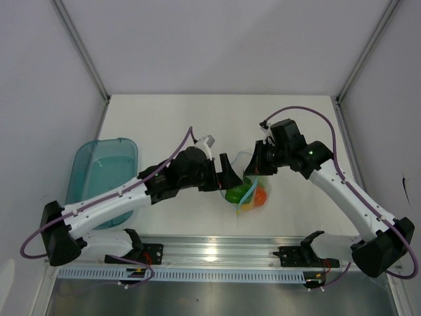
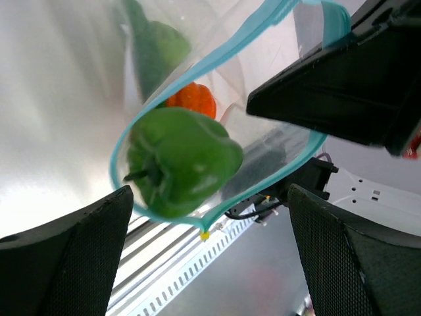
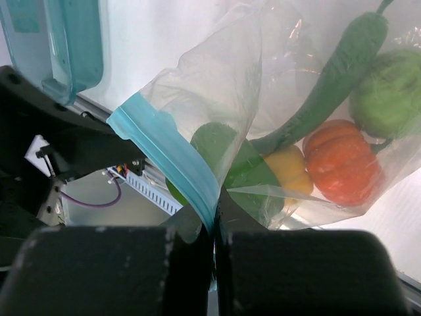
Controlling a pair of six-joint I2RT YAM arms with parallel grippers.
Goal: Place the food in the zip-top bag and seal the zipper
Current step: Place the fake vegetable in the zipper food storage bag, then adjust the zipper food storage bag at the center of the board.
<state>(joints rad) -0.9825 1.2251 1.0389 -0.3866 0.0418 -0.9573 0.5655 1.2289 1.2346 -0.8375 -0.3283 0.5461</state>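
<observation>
The clear zip-top bag (image 1: pixel 250 191) hangs from my right gripper (image 1: pixel 258 162), which is shut on its light blue zipper strip (image 3: pixel 172 155). Inside the bag, in the right wrist view, are a slim green chili (image 3: pixel 329 85), an orange fruit (image 3: pixel 342 161), a small yellow piece (image 3: pixel 289 170) and two green pieces (image 3: pixel 388 99) (image 3: pixel 227 158). My left gripper (image 1: pixel 228 174) is open just left of the bag's mouth. In the left wrist view its fingers (image 2: pixel 66 257) straddle the open blue-edged mouth (image 2: pixel 217 56), with a green piece (image 2: pixel 181 161) and the orange fruit (image 2: pixel 193 99) showing inside.
A teal translucent tray (image 1: pixel 102 171) lies at the left of the table, partly under my left arm; it also shows in the right wrist view (image 3: pixel 66 39). A metal rail (image 1: pixel 217 253) runs along the table's near edge.
</observation>
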